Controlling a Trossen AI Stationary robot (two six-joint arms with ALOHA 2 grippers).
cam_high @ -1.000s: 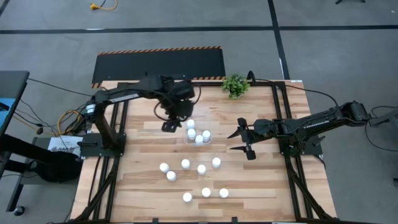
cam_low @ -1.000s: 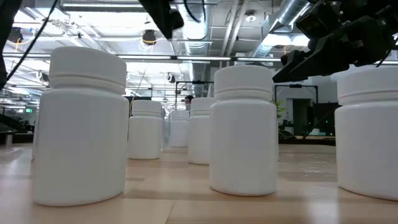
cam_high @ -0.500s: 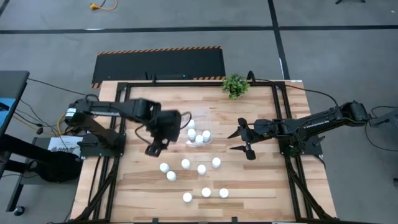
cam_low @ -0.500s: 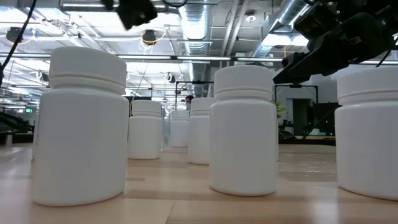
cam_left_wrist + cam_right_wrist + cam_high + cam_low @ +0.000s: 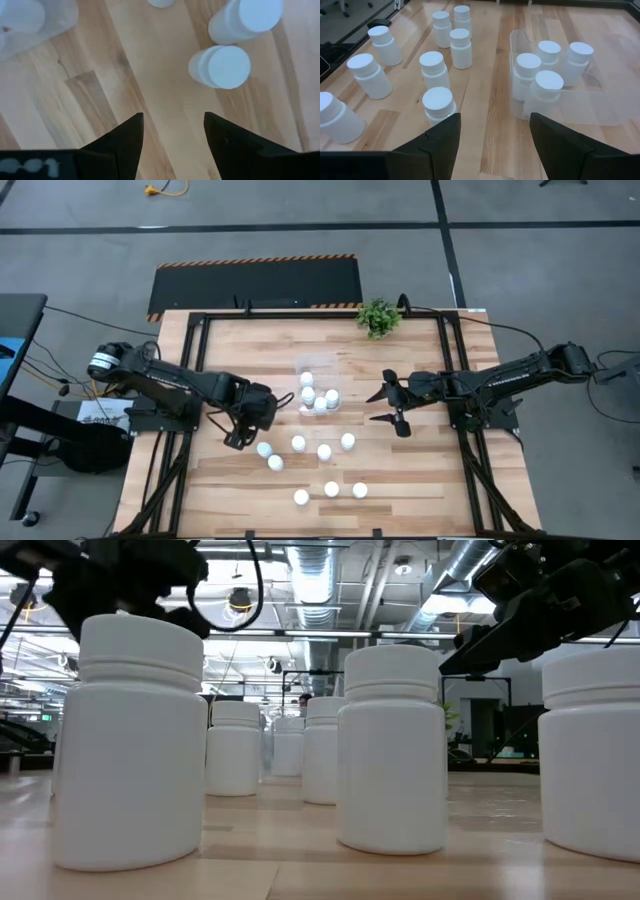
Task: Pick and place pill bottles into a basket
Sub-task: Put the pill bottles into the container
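Several white pill bottles [image 5: 298, 443] stand upright on the wooden table's near half. The clear basket [image 5: 300, 367] sits at mid-table with several more bottles [image 5: 549, 52] standing in it. My left gripper [image 5: 238, 438] hangs open, pointing down, just left of the leftmost loose bottles [image 5: 263, 449]. In the left wrist view only bare wood lies between its fingers [image 5: 172, 120], with two bottles [image 5: 220, 66] a little ahead. My right gripper [image 5: 371, 409] waits open to the right of the basket, above the table, with nothing between its fingers [image 5: 492, 120].
A small green potted plant [image 5: 378, 317] stands at the far edge. A black mat [image 5: 255, 282] lies beyond the table. Bare wood stretches left of the loose bottles and between the basket and the right arm.
My left gripper has swung from beside the basket's left side toward the table's near-left and has come down low. It now sits close beside the leftmost loose bottles. No bottle has moved.
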